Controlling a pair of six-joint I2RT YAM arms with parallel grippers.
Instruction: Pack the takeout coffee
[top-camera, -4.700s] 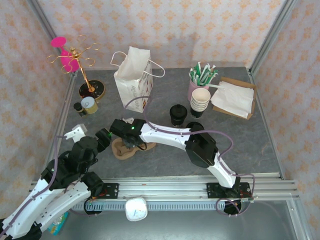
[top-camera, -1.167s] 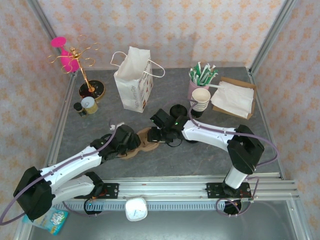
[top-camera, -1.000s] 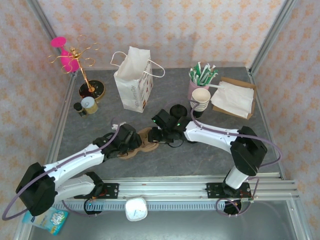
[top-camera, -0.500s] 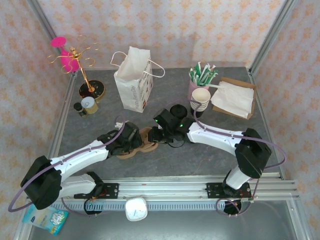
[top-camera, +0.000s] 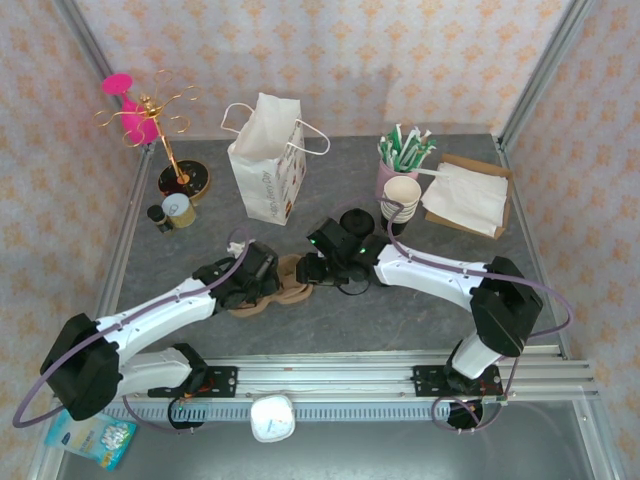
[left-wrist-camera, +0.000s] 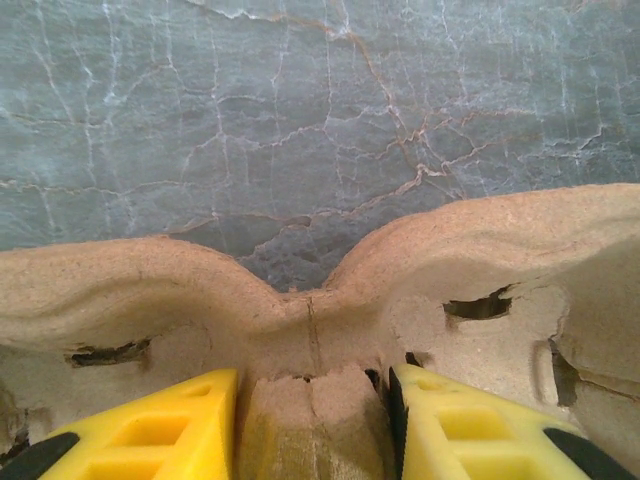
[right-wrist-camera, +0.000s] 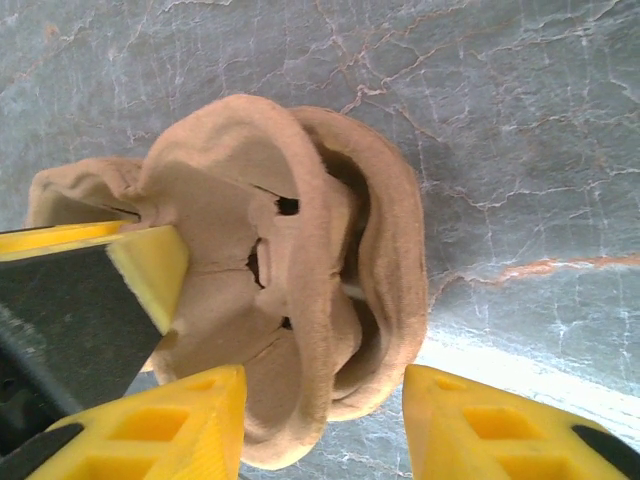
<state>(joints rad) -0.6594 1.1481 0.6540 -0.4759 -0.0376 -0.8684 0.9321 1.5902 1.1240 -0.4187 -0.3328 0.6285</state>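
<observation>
The brown pulp cup carrier (top-camera: 282, 291) lies on the grey table between the two arms. My left gripper (top-camera: 262, 282) is shut on its central ridge; in the left wrist view the yellow fingers (left-wrist-camera: 150, 435) press both sides of that carrier (left-wrist-camera: 300, 290) ridge. My right gripper (top-camera: 308, 270) is open, and its yellow fingertips (right-wrist-camera: 470, 425) straddle one rounded end of the carrier (right-wrist-camera: 300, 260) with gaps on both sides. The takeout coffee (top-camera: 352, 220), a small black cup, stands just behind the right arm, partly hidden by it.
A white paper bag (top-camera: 265, 160) stands open at the back. The stack of black cups with a cream inside (top-camera: 402, 197), a pink cup of green sticks (top-camera: 403, 155) and napkins (top-camera: 467, 197) are back right. A gold stand (top-camera: 170, 150) and small jar (top-camera: 178, 210) are back left.
The right gripper moved rightward to the carrier's right end and is opening there. The left arm reached out and shut on the carrier's middle. In the last half second the left gripper closed and both hands moved a little.
</observation>
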